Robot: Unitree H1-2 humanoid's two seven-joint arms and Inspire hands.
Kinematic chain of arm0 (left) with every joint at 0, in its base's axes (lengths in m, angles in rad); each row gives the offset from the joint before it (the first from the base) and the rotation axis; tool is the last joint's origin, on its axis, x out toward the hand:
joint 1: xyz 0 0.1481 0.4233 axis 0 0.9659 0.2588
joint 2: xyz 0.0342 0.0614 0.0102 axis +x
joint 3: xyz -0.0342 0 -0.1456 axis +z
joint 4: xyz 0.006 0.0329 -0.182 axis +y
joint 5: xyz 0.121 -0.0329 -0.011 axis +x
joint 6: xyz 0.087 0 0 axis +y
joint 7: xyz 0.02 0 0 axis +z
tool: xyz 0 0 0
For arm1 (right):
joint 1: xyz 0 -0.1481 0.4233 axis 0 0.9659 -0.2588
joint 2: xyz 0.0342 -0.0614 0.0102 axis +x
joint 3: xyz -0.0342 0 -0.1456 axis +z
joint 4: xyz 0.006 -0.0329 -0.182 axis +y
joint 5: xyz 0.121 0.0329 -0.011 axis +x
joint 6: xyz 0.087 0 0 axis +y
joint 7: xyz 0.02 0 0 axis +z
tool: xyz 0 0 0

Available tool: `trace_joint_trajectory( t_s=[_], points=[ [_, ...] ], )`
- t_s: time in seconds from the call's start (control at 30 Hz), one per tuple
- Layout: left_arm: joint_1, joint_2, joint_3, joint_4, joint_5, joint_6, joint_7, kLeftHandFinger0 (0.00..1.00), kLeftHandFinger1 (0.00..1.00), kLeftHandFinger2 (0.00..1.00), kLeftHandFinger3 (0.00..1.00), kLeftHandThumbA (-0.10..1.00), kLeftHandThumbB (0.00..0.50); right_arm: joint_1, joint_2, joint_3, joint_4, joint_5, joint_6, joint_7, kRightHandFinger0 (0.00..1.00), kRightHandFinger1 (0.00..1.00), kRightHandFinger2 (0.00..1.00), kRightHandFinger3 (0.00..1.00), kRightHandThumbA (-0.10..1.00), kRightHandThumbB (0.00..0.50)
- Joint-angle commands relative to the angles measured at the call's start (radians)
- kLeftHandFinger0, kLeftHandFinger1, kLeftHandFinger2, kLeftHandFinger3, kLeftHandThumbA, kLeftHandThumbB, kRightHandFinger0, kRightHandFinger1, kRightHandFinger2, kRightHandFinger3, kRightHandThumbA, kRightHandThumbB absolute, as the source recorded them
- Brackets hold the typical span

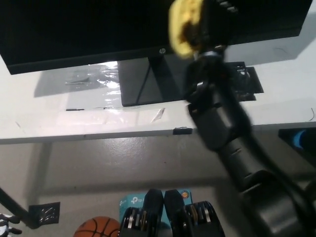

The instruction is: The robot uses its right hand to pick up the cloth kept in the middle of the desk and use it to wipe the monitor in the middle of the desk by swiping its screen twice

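The right robot hand (205, 22) grips the yellow cloth (183, 27) against the monitor (98, 24) near the middle of its lower edge, above the stand (148, 81). The screen's long axis runs left-right, with dark screen open on both sides of the cloth. The left robot hand (7, 228) sits low at the corner, state unclear.

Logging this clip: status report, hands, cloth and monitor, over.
Right hand shut on yellow cloth, pressed at monitor screen's lower edge. Left hand barely in view, bottom left corner. Nothing in the way.
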State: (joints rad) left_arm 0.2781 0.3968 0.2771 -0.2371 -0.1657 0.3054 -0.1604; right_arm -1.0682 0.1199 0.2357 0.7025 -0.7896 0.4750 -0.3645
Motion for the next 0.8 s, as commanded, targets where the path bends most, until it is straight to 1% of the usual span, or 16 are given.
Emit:
trace_joint_trajectory(
  t_s=[0.0,0.03,0.07,0.1,0.2,0.27,0.33,0.43,0.47,0.5,0.53,0.6,0.67,0.7,0.73,0.77],
  points=[
    [0.008,0.027,-0.005,-0.023,0.011,-0.013,-0.015,0.45,0.47,0.62,0.81,0.30,0.213,-0.100,0.055,0.041,-0.037,-0.021,-0.005,0.015,0.00,0.01,0.41,0.18,-0.10,0.097],
    [0.007,0.027,-0.005,-0.024,0.011,-0.011,-0.015,0.46,0.49,0.62,0.81,0.31,0.219,-0.107,0.059,0.047,-0.036,-0.019,-0.005,0.019,0.00,0.02,0.41,0.19,-0.10,0.079],
    [0.007,0.029,-0.006,-0.025,0.014,-0.006,-0.014,0.47,0.49,0.62,0.82,0.31,0.213,-0.125,0.066,0.064,-0.033,-0.017,-0.005,0.040,0.00,0.02,0.42,0.30,-0.10,0.043],
    [0.007,0.028,-0.008,-0.029,0.017,0.001,-0.013,0.48,0.49,0.63,0.83,0.31,0.210,-0.132,0.066,0.076,-0.035,-0.008,-0.005,0.032,0.00,0.00,0.39,0.64,-0.10,0.074],
    [0.009,0.029,-0.010,-0.031,0.023,0.001,-0.013,0.49,0.51,0.65,0.84,0.31,0.211,-0.168,0.075,0.077,-0.001,-0.009,-0.005,0.034,0.00,0.00,0.27,0.48,-0.10,0.056],
    [0.012,0.029,-0.009,-0.033,0.020,0.004,-0.013,0.50,0.53,0.68,0.84,0.31,0.198,-0.176,0.071,0.078,0.001,-0.006,-0.005,0.039,0.00,0.00,0.26,0.38,-0.10,0.078],
    [0.014,0.032,-0.011,-0.030,0.020,-0.002,-0.018,0.48,0.52,0.68,0.85,0.30,0.187,-0.172,0.065,0.081,-0.005,0.003,-0.005,0.035,0.00,0.00,0.31,0.32,-0.10,0.098],
    [0.017,0.030,-0.012,-0.026,0.015,-0.006,-0.020,0.48,0.50,0.66,0.85,0.30,0.182,-0.168,0.055,0.089,-0.004,-0.013,-0.005,0.040,0.00,0.00,0.36,0.38,-0.10,0.101],
    [0.018,0.030,-0.012,-0.027,0.019,-0.005,-0.016,0.49,0.51,0.66,0.85,0.30,0.181,-0.165,0.051,0.093,-0.011,0.000,-0.005,0.039,0.00,0.00,0.36,0.47,-0.10,0.083],
    [0.018,0.030,-0.012,-0.035,0.021,0.015,-0.013,0.49,0.52,0.66,0.86,0.30,0.185,-0.156,0.041,0.098,-0.016,0.007,-0.024,0.031,0.00,0.01,0.37,0.55,-0.10,0.092],
    [0.018,0.029,-0.011,-0.035,0.020,0.012,-0.011,0.48,0.51,0.65,0.86,0.29,0.185,-0.153,0.036,0.100,-0.019,0.009,-0.022,0.040,0.00,0.00,0.31,0.66,-0.10,0.082],
    [0.017,0.025,-0.007,-0.032,0.012,0.001,-0.013,0.44,0.47,0.61,0.83,0.25,0.174,-0.152,0.020,0.111,-0.017,-0.018,-0.005,0.072,0.00,0.00,0.28,0.54,-0.10,0.058],
    [0.017,0.025,-0.005,-0.031,0.011,-0.001,-0.013,0.42,0.46,0.61,0.83,0.25,0.174,-0.150,0.015,0.107,-0.016,-0.026,-0.005,0.071,0.00,0.00,0.25,0.48,-0.10,0.064],
    [0.017,0.026,-0.004,-0.034,0.012,0.002,-0.012,0.42,0.46,0.61,0.83,0.26,0.188,-0.148,0.011,0.105,-0.014,-0.026,-0.005,0.063,0.00,0.00,0.18,0.44,-0.10,0.078],
    [0.018,0.025,-0.002,-0.037,0.011,0.009,-0.009,0.42,0.47,0.61,0.84,0.27,0.190,-0.145,0.005,0.108,-0.015,-0.026,-0.005,0.059,0.00,0.02,0.21,0.44,-0.10,0.071],
    [0.016,0.024,-0.002,-0.037,0.011,0.011,-0.008,0.42,0.47,0.61,0.83,0.27,0.190,-0.147,0.002,0.109,-0.015,-0.025,-0.005,0.058,0.00,0.00,0.20,0.45,-0.10,0.072]
  ],
)
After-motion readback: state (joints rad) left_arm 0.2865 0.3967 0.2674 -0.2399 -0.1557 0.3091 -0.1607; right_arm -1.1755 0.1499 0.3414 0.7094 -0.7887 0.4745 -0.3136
